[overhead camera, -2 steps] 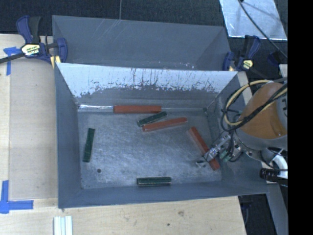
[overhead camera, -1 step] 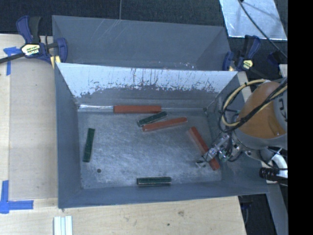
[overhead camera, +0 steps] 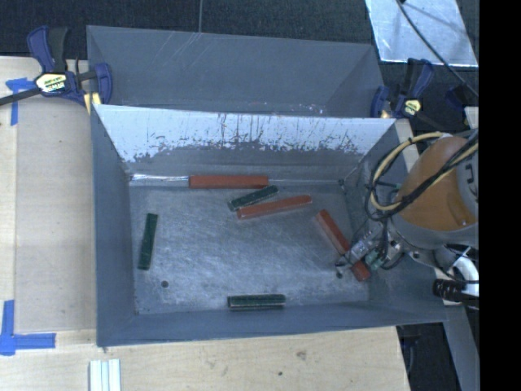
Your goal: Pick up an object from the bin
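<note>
My gripper (overhead camera: pixel 355 261) is low at the bin's right wall, near the front right corner. It sits over the near end of a red bar (overhead camera: pixel 330 229) that lies slanted along that wall. A bit of red (overhead camera: pixel 361 273) shows just below the gripper; whether it is that bar's tip I cannot tell. To the left, another red bar (overhead camera: pixel 274 207) lies just in front of a dark green bar (overhead camera: pixel 254 197).
A long red bar (overhead camera: pixel 228 182) lies along the back wall. One dark green bar (overhead camera: pixel 147 240) lies upright in the picture at the left, and another (overhead camera: pixel 256 301) lies along the front wall. The orange-covered arm and its cables hang over the right rim.
</note>
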{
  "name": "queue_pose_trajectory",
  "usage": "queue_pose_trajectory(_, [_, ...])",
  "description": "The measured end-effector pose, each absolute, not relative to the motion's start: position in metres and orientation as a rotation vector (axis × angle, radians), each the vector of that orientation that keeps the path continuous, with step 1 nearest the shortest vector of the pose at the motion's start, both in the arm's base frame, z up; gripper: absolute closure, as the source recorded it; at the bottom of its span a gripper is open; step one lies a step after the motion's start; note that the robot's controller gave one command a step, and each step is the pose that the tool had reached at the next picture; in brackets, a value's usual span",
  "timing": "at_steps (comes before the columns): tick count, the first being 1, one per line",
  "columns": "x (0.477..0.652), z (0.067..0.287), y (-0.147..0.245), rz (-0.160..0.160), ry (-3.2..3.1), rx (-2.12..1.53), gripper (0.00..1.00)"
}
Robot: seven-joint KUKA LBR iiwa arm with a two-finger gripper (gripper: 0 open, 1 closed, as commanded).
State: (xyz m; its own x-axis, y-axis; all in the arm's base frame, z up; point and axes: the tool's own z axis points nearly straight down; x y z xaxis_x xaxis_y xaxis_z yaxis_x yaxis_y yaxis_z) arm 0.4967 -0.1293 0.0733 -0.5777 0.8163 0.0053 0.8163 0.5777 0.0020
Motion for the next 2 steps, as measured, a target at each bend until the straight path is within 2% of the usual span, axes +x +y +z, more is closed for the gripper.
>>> queue_pose_trajectory(1, [0.4982,0.1214,-0.1302,-0.001,-2.798,-1.443,1.0])
queue_pose_trajectory(2, [0.4989,0.1276,-0.1311,0.0,-2.799,-1.439,1.0])
